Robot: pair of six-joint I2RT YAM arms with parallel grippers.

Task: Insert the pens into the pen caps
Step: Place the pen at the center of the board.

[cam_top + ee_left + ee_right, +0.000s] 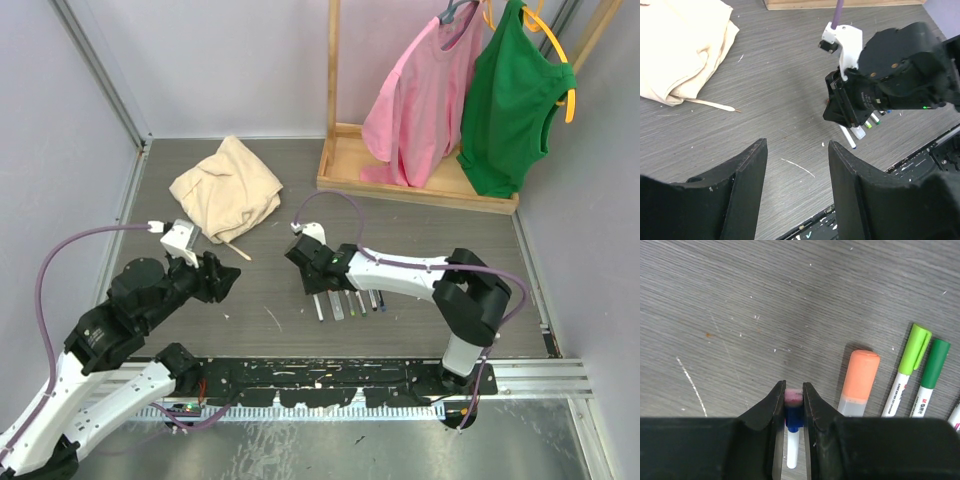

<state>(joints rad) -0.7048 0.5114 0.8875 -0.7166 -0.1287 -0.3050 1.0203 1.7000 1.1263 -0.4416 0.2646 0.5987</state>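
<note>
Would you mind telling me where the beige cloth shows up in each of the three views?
Top external: the beige cloth lies upper left of centre.
Left wrist: it fills the top-left corner.
Right wrist: not in view.
Shared landmark: the row of pens, visible in all three.
</note>
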